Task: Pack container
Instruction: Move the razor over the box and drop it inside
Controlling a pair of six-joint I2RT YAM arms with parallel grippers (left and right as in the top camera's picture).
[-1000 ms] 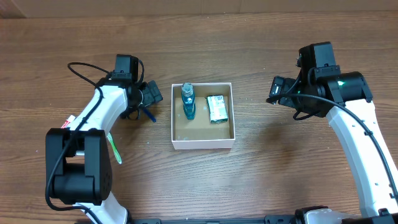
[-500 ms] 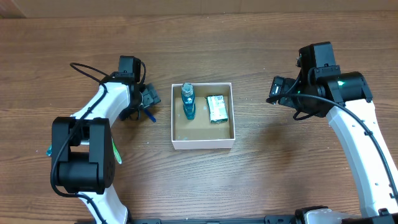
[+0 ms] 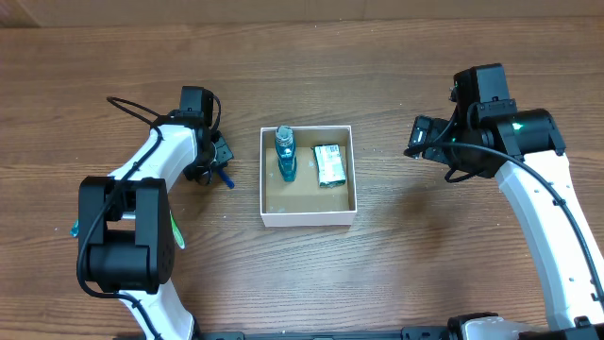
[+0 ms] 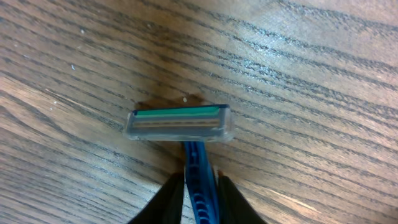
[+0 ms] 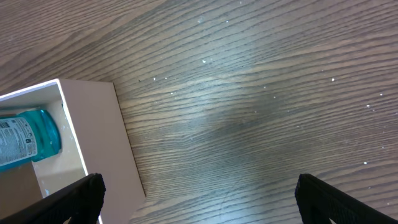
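Overhead and wrist views of a wooden table (image 3: 425, 264). The container (image 3: 307, 196), a shallow white-walled box, sits between my two arms. It is apart to the right of my left jaws, and its corner shows just beside my right jaws' left finger. My right gripper (image 5: 202, 194) hangs over bare wood, jaws spread wide and holding nothing. Inside the box a blue bottle (image 3: 285, 156) and a green-and-white packet (image 3: 327, 163) lie side by side.

The change is at my left gripper (image 4: 200, 199). Half a second ago its jaws stood wider. Now they are drawn in on the blue handle of a razor (image 4: 180, 123), whose head lies flat on the wood just ahead of my fingertips. They appear to pinch it, though the frame's edge cuts off the contact. I judge the grasp made, so the razor is ready to be lifted toward the box.
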